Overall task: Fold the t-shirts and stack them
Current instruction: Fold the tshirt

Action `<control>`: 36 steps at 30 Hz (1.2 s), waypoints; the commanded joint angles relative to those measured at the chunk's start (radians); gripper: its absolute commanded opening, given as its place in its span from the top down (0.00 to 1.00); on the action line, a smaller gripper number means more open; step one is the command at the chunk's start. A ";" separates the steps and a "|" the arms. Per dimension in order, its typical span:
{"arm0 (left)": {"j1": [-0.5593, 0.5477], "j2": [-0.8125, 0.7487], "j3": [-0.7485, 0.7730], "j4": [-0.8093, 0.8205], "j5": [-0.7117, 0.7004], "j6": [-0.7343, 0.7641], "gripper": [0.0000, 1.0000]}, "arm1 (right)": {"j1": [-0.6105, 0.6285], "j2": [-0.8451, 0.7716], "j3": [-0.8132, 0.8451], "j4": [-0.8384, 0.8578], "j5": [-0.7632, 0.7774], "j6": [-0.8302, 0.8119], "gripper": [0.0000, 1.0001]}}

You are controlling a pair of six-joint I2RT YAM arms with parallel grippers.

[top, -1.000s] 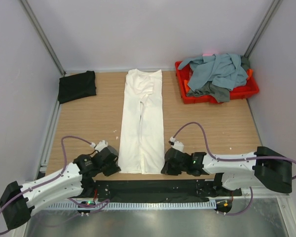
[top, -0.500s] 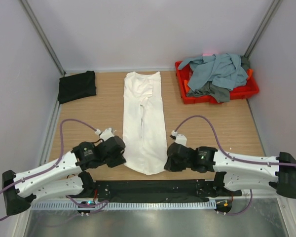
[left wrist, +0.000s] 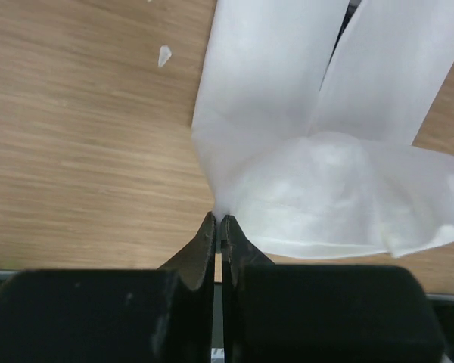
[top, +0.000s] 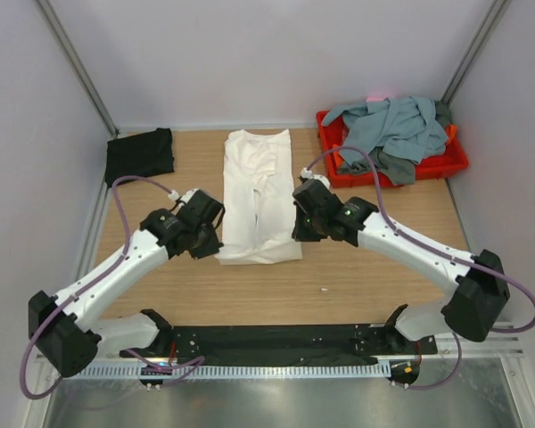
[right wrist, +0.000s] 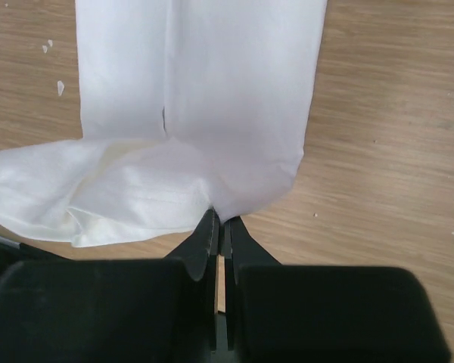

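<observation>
The top view looks down from above and behind the arm bases over the whole bench (top: 276, 290), while each wrist view stares closely past the left claw (left wrist: 218, 227) or the right claw (right wrist: 219, 224) at the folded near end of the white trousers (top: 259, 183), shared by all three.

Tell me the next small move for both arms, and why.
Probably move both pinched corners toward the waistband, then lower them: the left gripper and right gripper are each shut on a hem corner of the white trousers, and the raised hem is well short of the waistband.
</observation>
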 commanded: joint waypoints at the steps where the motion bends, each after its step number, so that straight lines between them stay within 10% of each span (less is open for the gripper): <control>1: 0.077 0.088 0.089 0.067 0.066 0.154 1.00 | -0.063 0.078 0.114 -0.010 -0.049 -0.138 0.99; 36: 0.377 0.877 0.777 0.050 0.186 0.367 1.00 | -0.379 0.740 0.747 -0.060 -0.262 -0.330 0.99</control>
